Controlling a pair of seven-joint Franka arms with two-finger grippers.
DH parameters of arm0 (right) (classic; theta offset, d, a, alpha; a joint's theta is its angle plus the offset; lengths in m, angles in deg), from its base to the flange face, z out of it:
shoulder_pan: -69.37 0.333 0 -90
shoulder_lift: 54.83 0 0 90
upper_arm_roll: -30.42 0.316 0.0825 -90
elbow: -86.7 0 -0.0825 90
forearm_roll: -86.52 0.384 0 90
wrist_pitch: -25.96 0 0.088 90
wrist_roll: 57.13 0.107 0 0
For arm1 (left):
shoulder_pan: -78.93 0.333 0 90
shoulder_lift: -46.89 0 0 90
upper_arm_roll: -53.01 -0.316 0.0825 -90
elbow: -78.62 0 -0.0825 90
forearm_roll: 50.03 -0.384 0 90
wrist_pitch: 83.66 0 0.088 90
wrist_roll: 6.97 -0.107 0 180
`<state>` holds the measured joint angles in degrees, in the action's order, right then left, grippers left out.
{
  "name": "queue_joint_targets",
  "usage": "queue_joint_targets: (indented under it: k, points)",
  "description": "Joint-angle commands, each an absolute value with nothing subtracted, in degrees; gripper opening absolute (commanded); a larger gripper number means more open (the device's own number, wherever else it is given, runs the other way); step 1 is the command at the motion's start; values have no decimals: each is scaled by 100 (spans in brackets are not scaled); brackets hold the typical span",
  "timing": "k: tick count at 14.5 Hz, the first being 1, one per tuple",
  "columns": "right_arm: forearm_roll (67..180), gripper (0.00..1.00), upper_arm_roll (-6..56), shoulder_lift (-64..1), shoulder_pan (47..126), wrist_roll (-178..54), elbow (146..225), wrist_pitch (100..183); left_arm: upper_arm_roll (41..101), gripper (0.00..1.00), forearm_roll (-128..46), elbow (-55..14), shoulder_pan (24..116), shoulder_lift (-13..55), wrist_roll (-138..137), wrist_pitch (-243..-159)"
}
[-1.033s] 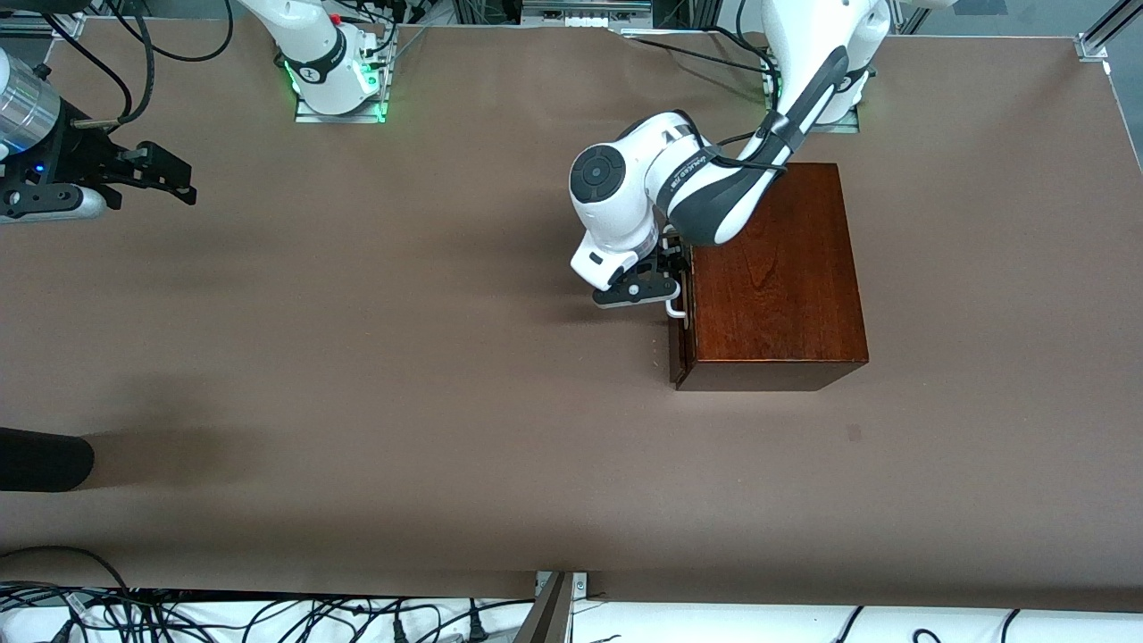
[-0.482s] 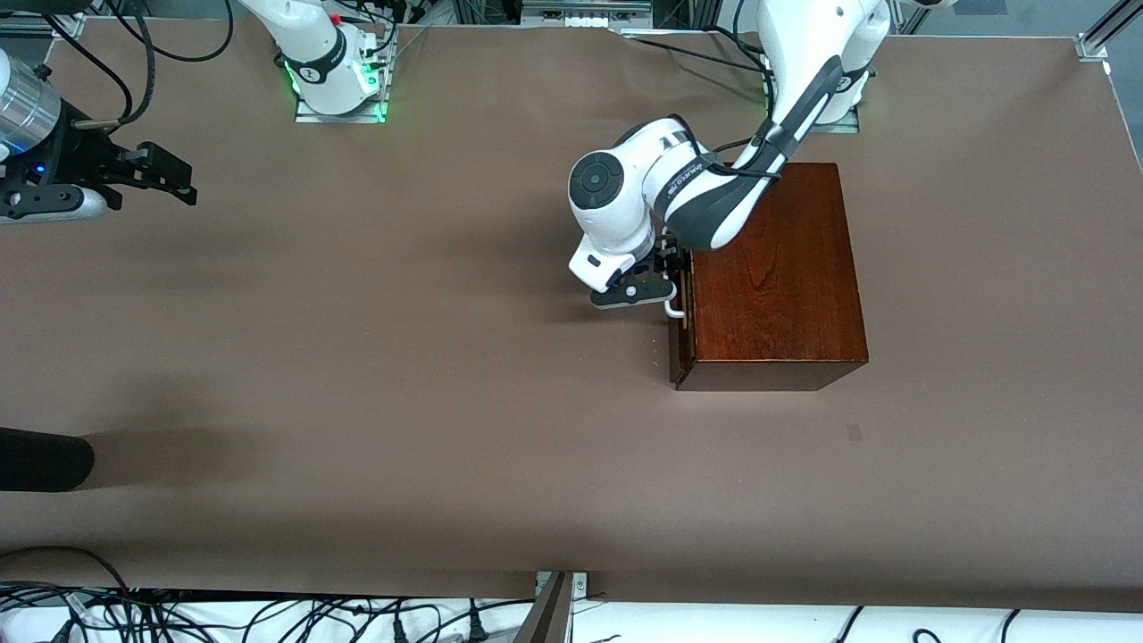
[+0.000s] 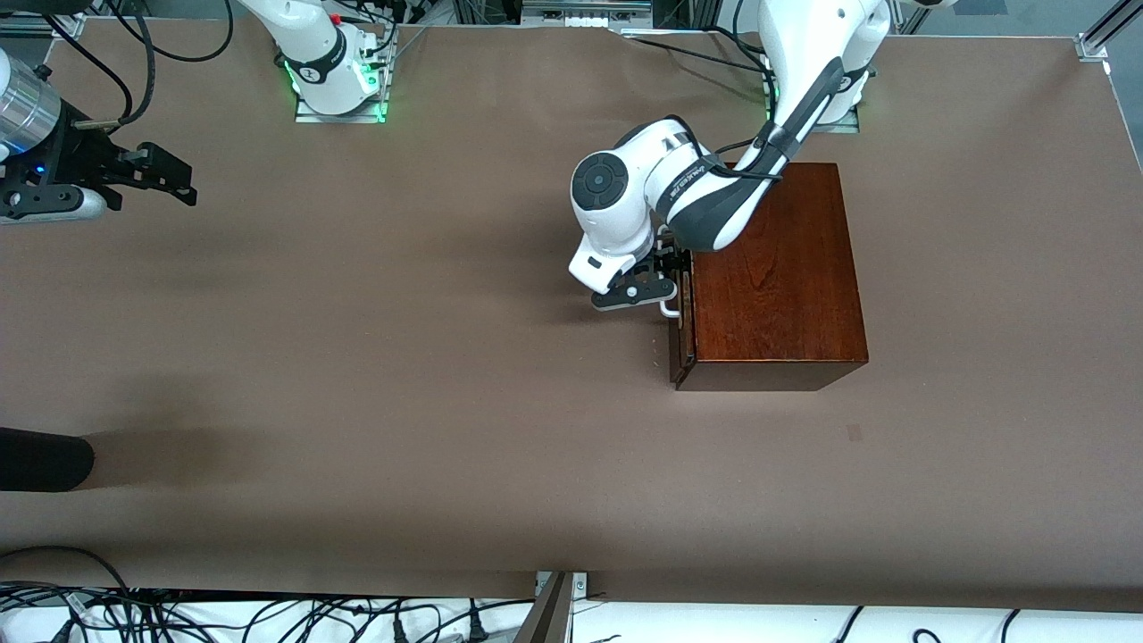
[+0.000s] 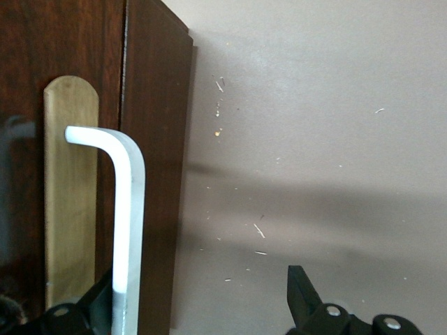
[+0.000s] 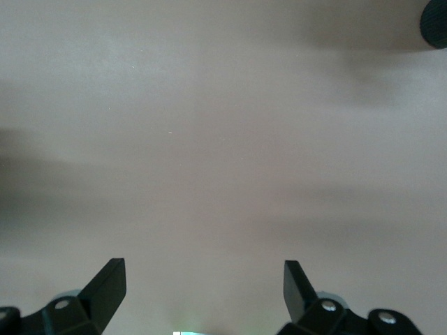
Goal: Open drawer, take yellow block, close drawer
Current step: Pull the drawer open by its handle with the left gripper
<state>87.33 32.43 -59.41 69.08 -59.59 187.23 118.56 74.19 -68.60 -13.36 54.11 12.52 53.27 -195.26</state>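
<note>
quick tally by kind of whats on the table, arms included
Dark reddish-brown wooden box with drawer and white loop handle: 1
White Franka arms: 2, left gripper at the handle, right gripper waiting over bare brown table
Yellow blocks in view: 0
Total: 3

The wooden box [image 3: 775,277] sits on the table [image 3: 402,375] toward the left arm's end, close to the left arm's base. Its drawer [image 3: 678,344] faces the right arm's end of the table and sits almost flush in the box. The handle [image 3: 671,310] sticks out from the drawer front. The left gripper [image 3: 663,288] is right at that handle, fingers spread, one finger [image 4: 98,307] beside the handle bar. The right gripper [image 3: 174,179] waits over the table's right-arm end, well apart from the box.
</note>
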Motion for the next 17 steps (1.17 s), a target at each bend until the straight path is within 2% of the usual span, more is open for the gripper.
queue_joint_targets:
  k: [1,10,17]
  points:
    - [8792,100,3270,-5993,6875,-6047,18804,11947,7428,100,-6629,-1226,5231,1164,5420,-19668]
    - [8792,100,3270,-5931,6875,-6047,18813,11965,6848,100,-6515,-436,4273,681,5719,-19748]
    - [8792,100,3270,-5931,6875,-6047,18813,12000,6681,100,-6260,5,3930,444,5728,-19800]
